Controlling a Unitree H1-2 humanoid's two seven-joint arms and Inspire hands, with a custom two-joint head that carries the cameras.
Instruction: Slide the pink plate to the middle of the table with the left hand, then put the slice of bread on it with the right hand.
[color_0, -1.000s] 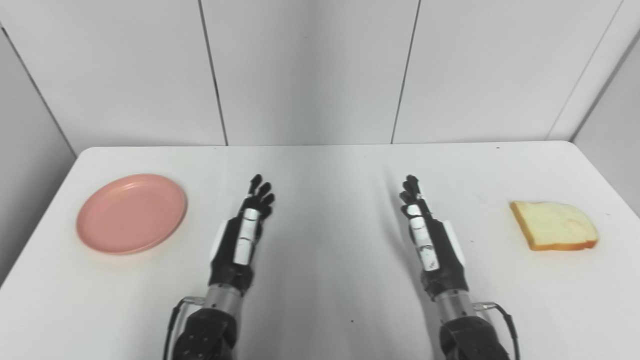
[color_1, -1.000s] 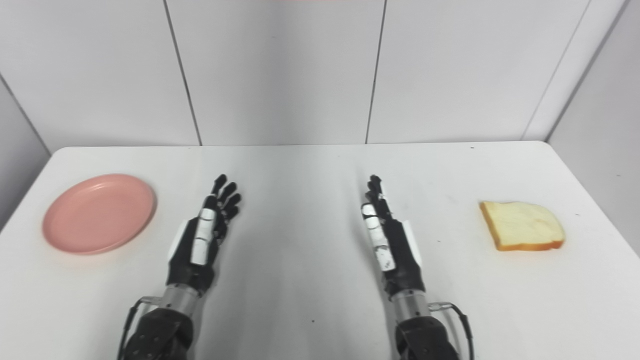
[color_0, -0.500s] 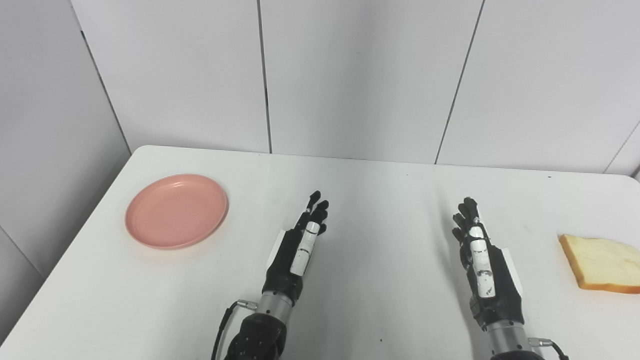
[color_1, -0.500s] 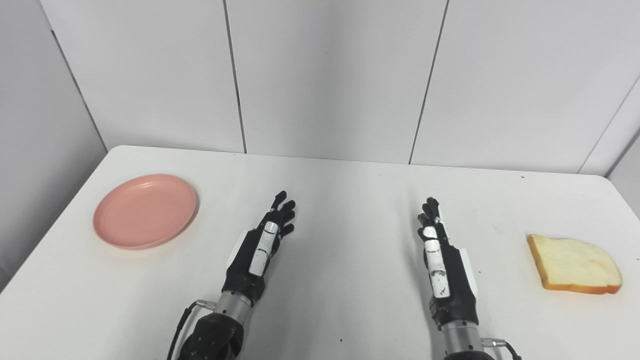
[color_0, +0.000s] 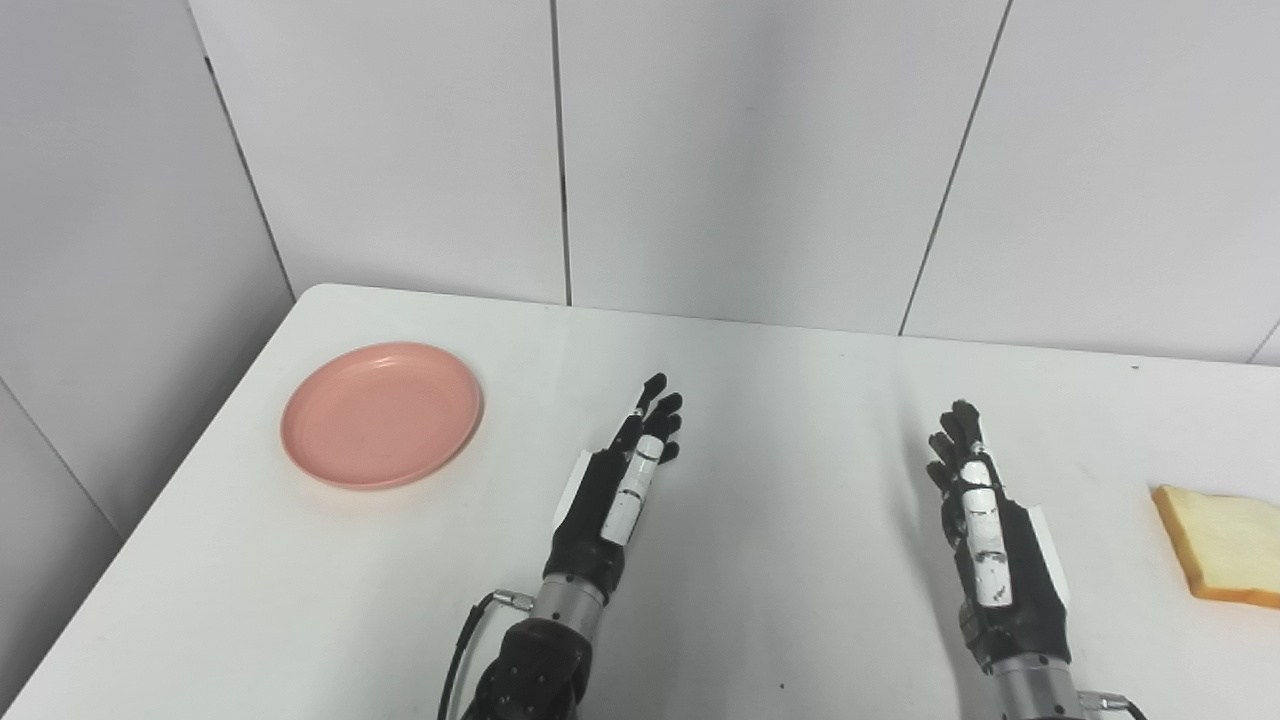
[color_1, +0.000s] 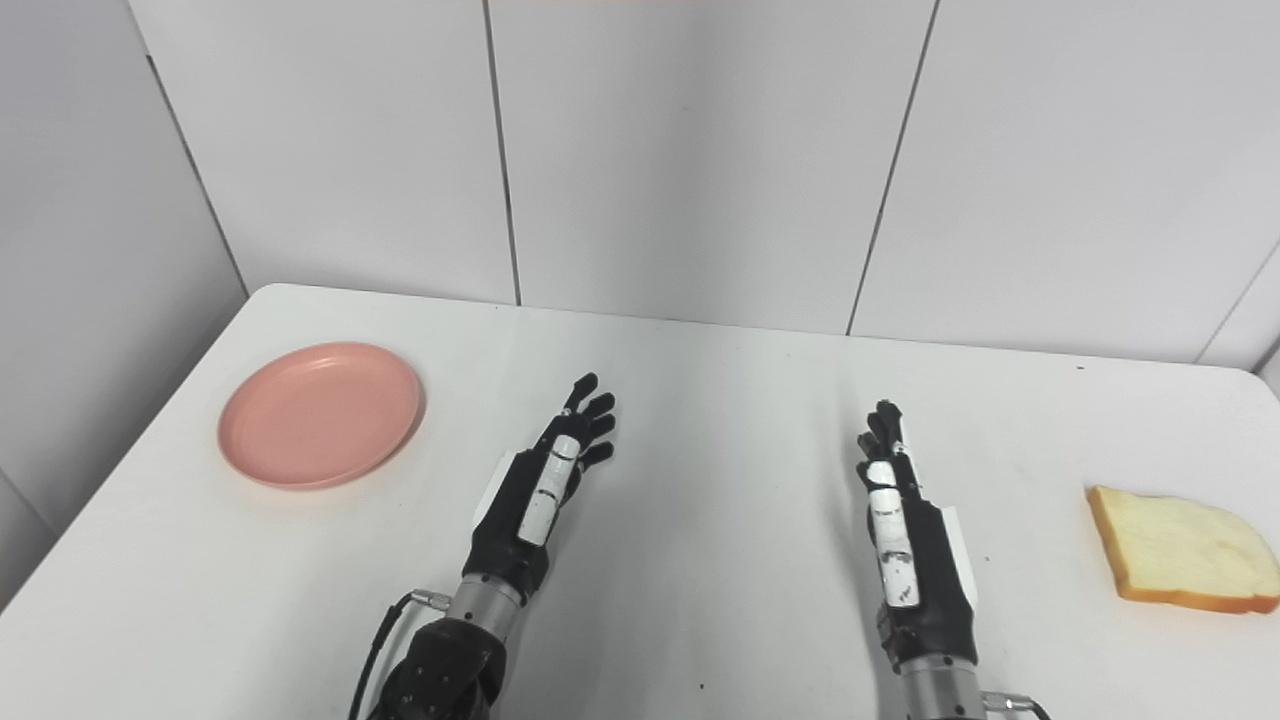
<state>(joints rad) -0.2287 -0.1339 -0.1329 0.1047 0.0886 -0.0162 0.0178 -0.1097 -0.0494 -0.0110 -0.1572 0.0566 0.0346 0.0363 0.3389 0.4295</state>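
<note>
White table (color_1: 700, 560) before you: the pink plate (color_1: 320, 415) sits far left, the slice of bread (color_1: 1180, 550) far right, your left robot hand (color_1: 540, 490) and right robot hand (color_1: 905, 530) between them, fingers spread, empty

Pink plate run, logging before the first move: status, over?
Left hand and right hand open, holding nothing. Pink plate at table's left, untouched. Bread slice far right, flat. Only the left hand lies between plate and table middle.

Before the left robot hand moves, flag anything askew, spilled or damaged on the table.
Nothing stands out. The plate lies flat and bare at the table's left, the bread lies whole at its right, and both robot hands, left and right, are open, touching neither.
</note>
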